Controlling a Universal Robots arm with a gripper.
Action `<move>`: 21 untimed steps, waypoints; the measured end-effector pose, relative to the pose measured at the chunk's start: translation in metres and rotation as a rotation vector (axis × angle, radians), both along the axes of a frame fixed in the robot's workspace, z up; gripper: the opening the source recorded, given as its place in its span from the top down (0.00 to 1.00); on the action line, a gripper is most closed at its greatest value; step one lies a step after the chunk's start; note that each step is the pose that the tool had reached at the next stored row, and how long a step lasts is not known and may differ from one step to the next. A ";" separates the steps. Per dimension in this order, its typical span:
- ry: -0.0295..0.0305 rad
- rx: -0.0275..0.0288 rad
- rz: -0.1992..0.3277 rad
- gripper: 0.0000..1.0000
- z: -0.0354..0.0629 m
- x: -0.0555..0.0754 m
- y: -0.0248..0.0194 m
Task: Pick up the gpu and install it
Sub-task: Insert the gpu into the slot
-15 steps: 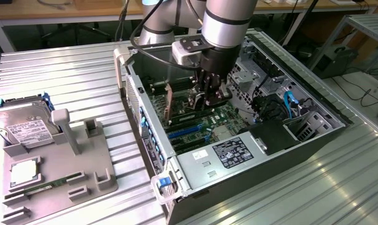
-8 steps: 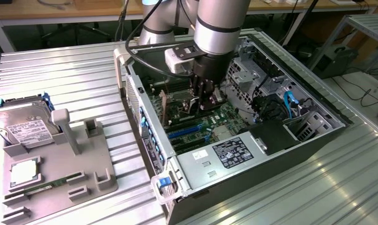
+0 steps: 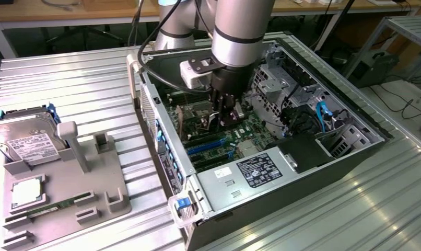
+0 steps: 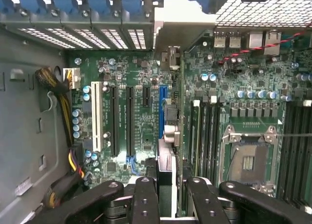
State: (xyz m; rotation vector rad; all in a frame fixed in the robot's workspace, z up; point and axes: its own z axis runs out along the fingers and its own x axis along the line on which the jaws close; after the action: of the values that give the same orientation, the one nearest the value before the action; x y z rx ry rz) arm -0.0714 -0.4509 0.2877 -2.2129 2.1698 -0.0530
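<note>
The gripper (image 3: 224, 112) is reaching down into the open computer case (image 3: 350, 151) at the centre of the exterior view. Its fingers (image 4: 146, 195) are standing partly closed, clamping the gpu (image 4: 168, 136) edge-on between them. In the wrist view the card is standing upright over the motherboard (image 4: 131, 78), beside the blue slot (image 4: 161, 109), its metal bracket (image 4: 183, 19) facing the case's rear wall. A white label is showing on the hard drive (image 3: 26, 138) at the exterior view's left; its writing is not readable.
</note>
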 end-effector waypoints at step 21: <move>0.0000 0.0000 -0.001 0.72 -0.0313 -0.012 -0.0029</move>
State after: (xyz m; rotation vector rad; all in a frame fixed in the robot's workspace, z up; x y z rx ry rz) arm -0.0831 -0.4538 0.2564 -2.2119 2.1709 -0.0531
